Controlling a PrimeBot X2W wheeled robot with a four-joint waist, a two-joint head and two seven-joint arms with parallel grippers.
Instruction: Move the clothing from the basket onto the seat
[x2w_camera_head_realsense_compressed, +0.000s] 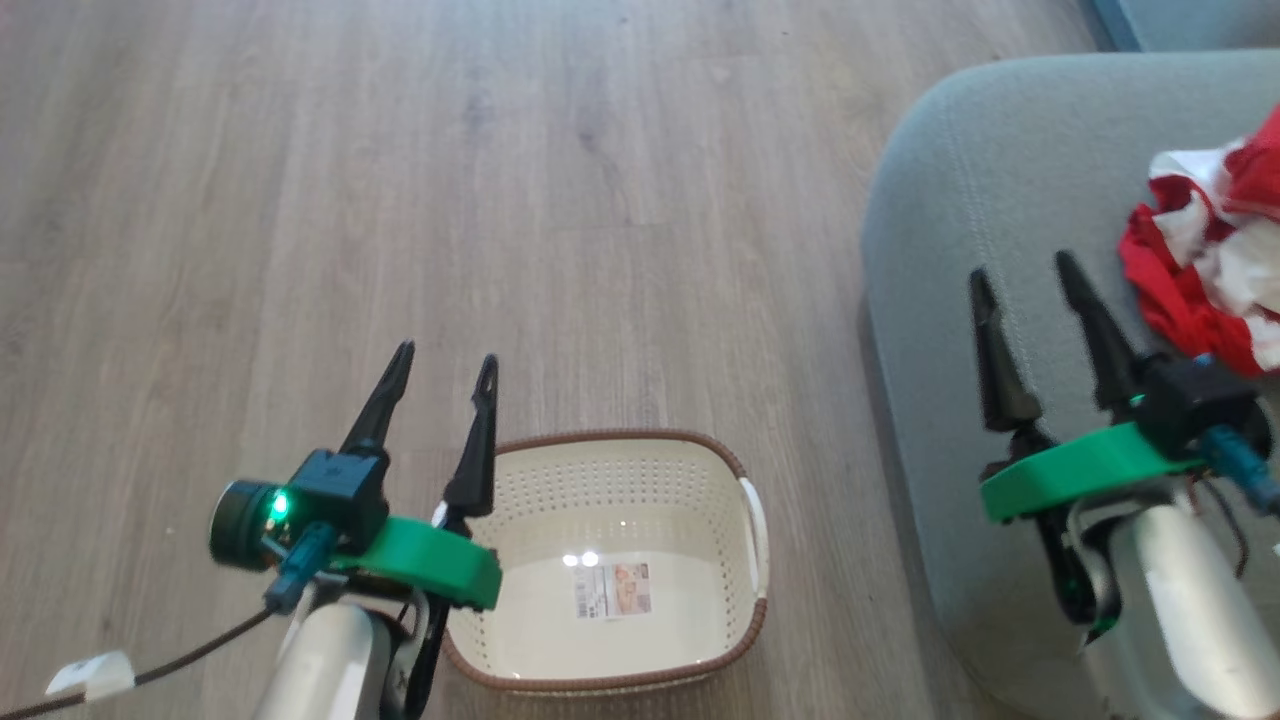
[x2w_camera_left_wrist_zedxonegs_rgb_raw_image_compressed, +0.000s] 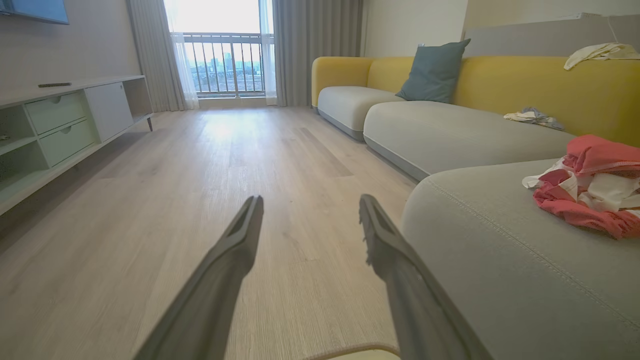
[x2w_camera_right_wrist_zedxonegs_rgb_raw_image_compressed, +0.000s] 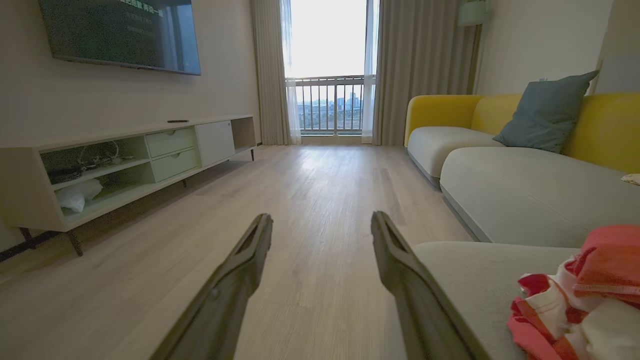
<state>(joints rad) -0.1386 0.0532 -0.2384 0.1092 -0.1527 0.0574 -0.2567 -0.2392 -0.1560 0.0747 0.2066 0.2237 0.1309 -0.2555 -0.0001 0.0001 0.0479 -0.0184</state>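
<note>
The clothing (x2w_camera_head_realsense_compressed: 1205, 265) lies heaped on the seat (x2w_camera_head_realsense_compressed: 1000, 170) at the frame's right edge; the basket (x2w_camera_head_realsense_compressed: 620, 438), lower centre, shows its bare bottom. Left claw (x2w_camera_head_realsense_compressed: 447, 353) and right claw (x2w_camera_head_realsense_compressed: 1022, 264) both stand spread, gripping nothing. The transfer is still to be done; next calls for grasping the clothing and moving it into the basket.

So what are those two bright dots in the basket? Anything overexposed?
Head view: reflections on the bottom of the basket, beside the sticker label. Right wrist view: window blown out white. Left wrist view: daylight washes out the floor nearby.
</note>
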